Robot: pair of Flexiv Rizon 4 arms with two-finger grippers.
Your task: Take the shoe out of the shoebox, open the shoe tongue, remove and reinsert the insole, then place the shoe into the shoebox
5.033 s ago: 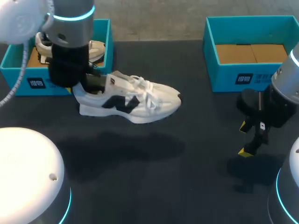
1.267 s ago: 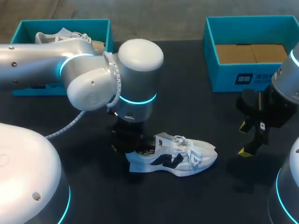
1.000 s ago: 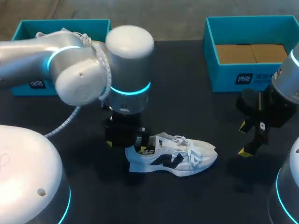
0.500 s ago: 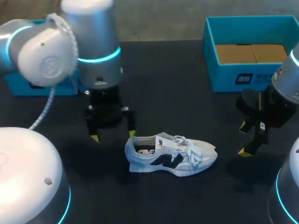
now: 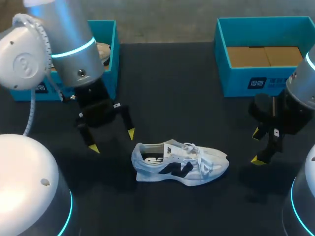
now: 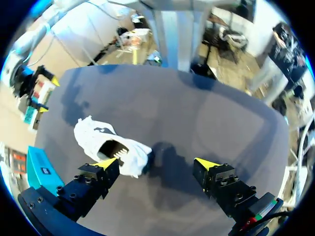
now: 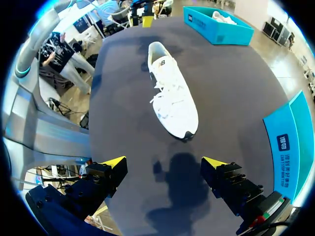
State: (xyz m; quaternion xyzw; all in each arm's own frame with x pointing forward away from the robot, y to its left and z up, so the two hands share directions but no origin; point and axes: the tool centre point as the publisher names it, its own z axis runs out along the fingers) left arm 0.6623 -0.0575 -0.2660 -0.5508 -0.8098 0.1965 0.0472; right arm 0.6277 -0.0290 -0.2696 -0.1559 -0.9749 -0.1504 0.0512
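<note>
A teal shoebox (image 5: 107, 59) stands at the far left corner of the dark table (image 5: 187, 88). A second white shoe (image 5: 102, 50) inside it is mostly hidden behind the left arm (image 5: 69, 39).

The left arm comes in from the left, in front of this box. The left gripper (image 5: 112, 140) points down toward the table with its two yellow-tipped fingers spread wide and nothing between them. It hangs just beside the heel of the shoe (image 5: 179, 162), apart from it. In the left wrist view, the shoe's heel opening lies just ahead of one finger, outside the gap between the fingers.

The shoe, white with a dark side marking, rests on its sole near the middle of the table. It is outside both boxes, with its heel toward the left arm and its toe toward the right arm. It is laced, and the dark insole shows through the heel opening.

A second teal shoebox (image 5: 266, 73) stands at the far right corner, its brown cardboard floor showing.

The right gripper (image 5: 256, 146) hangs above the table in front of that box, well apart from the shoe's toe. Its fingers are parted and hold nothing.
</note>
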